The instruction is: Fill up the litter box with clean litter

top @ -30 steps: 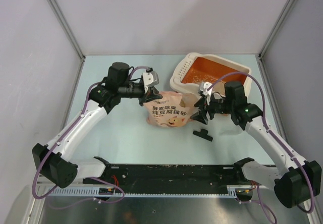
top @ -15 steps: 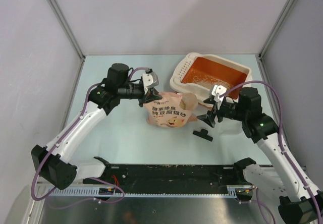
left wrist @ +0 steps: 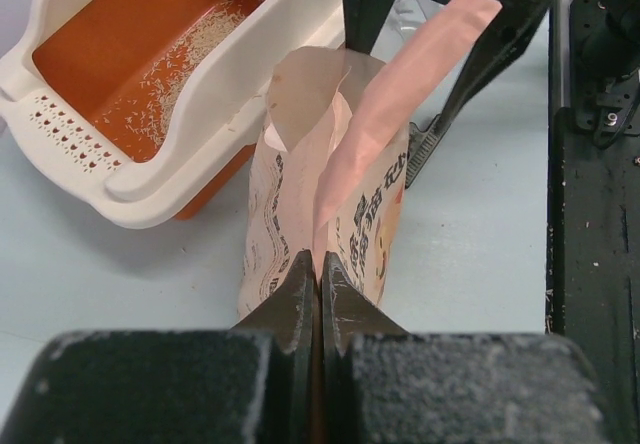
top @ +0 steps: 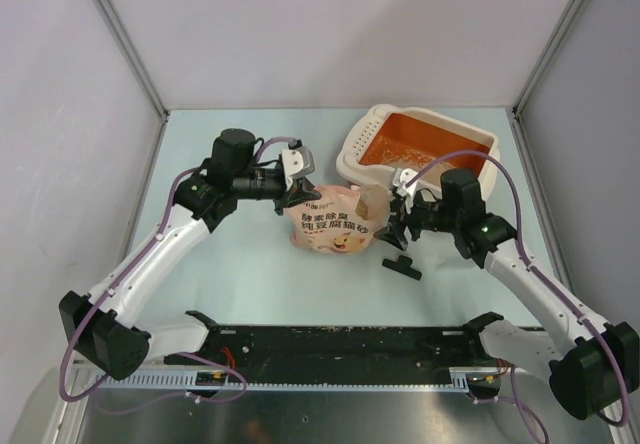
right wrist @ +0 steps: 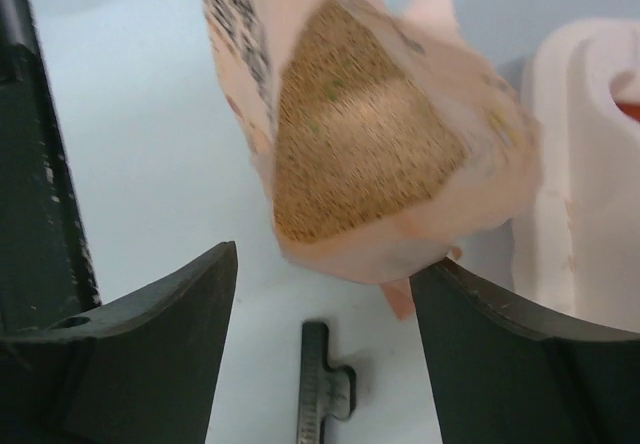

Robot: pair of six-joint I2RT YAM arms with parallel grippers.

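Tabletop (top: 250, 274): left end effector (left wrist: 320, 269) pinches 纯豆腐猫砂 bag (top: 330, 226); right end effector (top: 392, 226) gapes open.

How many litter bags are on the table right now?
1: the pink bag sits beside the litter box, one edge pinched by the left gripper. No other shows; none seems hidden.

Cream-white litter box (left wrist: 230, 99), orange inside; pink bag (top: 330, 226) with dark print; pale beige litter (left wrist: 190, 49)

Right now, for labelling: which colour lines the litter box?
Orange; cream plastic litter box, left wrist view.
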